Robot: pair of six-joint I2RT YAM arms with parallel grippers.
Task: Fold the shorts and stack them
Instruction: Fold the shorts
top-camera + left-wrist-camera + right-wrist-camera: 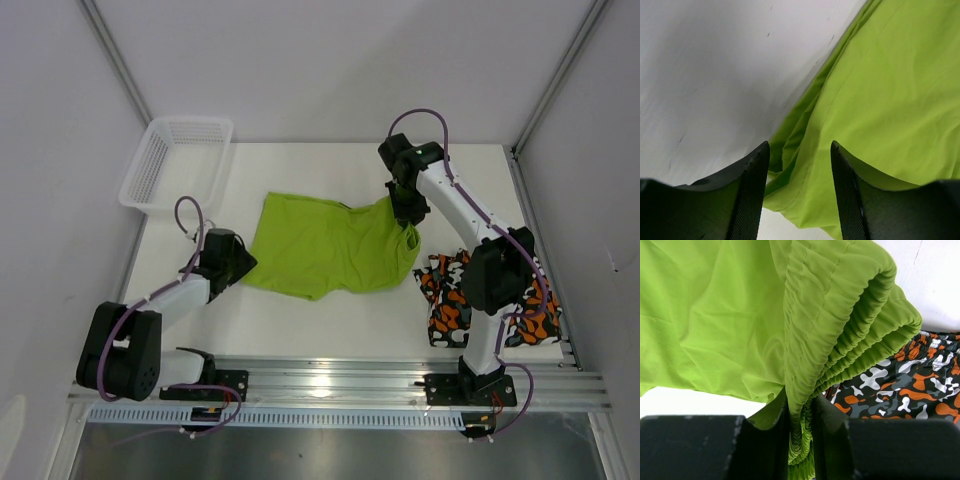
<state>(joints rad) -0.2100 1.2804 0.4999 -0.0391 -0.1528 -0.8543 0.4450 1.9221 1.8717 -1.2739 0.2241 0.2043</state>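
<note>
A white mesh basket [172, 160] sits at the far left corner of the surface [330, 325], well apart from the lime green shorts [320, 250] and up-left of them.

The left claw [238, 262] is low at the left edge of the lime green shorts. In its wrist view its two dark fingers [752, 190] stand apart with a clear gap. The hem of the shorts lies rumpled in and beyond that gap, and nothing is pinched. Bare white surface shows to the left of the hem.

The lime green shorts lie spread across the middle of the surface, mostly flat, with the right end drawn up into a bunch.

The right claw [408, 232] is at that right end, closed tight on the gathered elastic waistband [850, 315]. The waistband is folded into thick ridged layers and squeezed between the two fingers. The cloth hangs from the grip in a curl.

The camouflage shorts [447, 305], blotched orange, black, white and grey, lie just right of the lime green shorts and nearer the arm bases. They are partly hidden under the right arm. In the right wrist view they show just below the lifted green waistband; whether the two touch cannot be told.
</note>
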